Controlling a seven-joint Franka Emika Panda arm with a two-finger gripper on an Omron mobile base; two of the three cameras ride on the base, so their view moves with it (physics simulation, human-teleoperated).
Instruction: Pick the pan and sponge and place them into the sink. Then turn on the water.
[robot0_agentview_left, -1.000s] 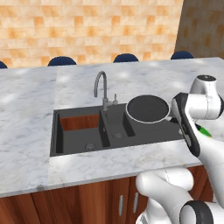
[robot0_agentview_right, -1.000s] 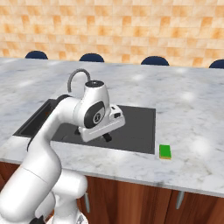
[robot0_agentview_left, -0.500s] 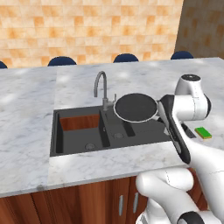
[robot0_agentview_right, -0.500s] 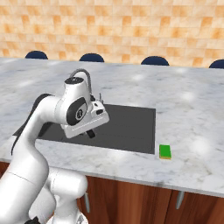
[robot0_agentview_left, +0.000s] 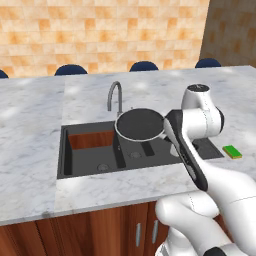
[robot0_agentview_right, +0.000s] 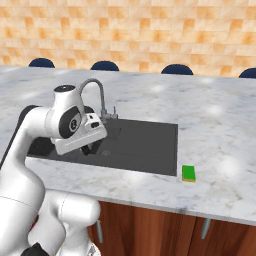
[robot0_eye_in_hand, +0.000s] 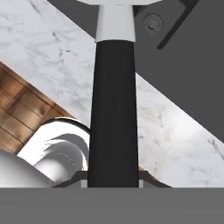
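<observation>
Gripper (robot0_eye_in_hand: 113, 177) clamped on our round dark frying pan's (robot0_agentview_left: 140, 124) handle, we have carried it leftward over the dark rectangular sink (robot0_agentview_left: 90, 160); green sponge (robot0_agentview_left: 232, 151) unmoved on the marble tabletop (robot0_agentview_left: 30, 145).

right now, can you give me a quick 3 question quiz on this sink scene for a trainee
1. True or false: the sponge lies inside the sink.
2. What does the tool hold? A) the sponge B) the pan, by its handle C) nothing
3. Short answer: is water coming out of the faucet?

Key:
1. False. It lies on the counter, to the right of the sink.
2. B. The pan hangs over the sink.
3. No water is visible.
</observation>
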